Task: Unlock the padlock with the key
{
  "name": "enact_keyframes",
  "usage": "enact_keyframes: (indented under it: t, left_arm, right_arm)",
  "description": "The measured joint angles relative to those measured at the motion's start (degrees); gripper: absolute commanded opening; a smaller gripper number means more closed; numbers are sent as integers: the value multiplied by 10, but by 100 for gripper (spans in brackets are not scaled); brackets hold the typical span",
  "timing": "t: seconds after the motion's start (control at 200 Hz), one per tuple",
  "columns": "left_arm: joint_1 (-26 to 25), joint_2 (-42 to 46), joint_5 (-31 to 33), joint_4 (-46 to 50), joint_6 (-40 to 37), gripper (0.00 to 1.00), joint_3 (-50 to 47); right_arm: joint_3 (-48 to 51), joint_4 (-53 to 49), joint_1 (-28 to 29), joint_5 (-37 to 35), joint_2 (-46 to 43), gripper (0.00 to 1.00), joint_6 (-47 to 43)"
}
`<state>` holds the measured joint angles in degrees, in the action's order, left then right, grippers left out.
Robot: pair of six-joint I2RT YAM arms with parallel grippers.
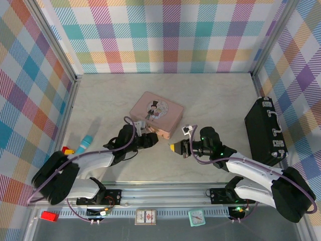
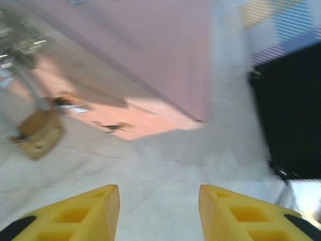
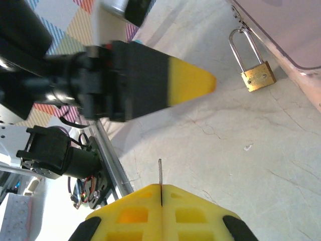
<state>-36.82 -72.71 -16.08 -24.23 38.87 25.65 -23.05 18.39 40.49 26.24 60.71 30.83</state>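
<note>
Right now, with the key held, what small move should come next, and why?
Probably bring the left gripper onto the padlock body: it hangs from the pink tin's latch, ungripped, while the right gripper pinches the key.

I see my left claw [image 1: 153, 139] at the near corner of the pink tin [image 1: 156, 113], my right claw [image 1: 175, 148] just beside it, over the counter [image 1: 215, 100].

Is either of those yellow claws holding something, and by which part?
The right gripper pinches the key by one end, its thin shaft sticking out past the shut fingertips. The left gripper is open and holds nothing.
</note>
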Motion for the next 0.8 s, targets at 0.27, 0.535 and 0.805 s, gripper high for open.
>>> enact_keyframes:
  t: [0.27, 0.535, 0.805]
  left_arm:
    - [0, 56, -139, -21, -60, 42, -3]
    - [2, 54, -206, -18, -98, 34, 10]
    - [2, 58, -226, -7, -113, 32, 12]
  right_arm:
    - [-52, -2, -6, 52, 43, 0, -79]
    - [-87, -12, -13, 106, 55, 0, -118]
    - [-89, -24, -30, 139, 59, 0, -126]
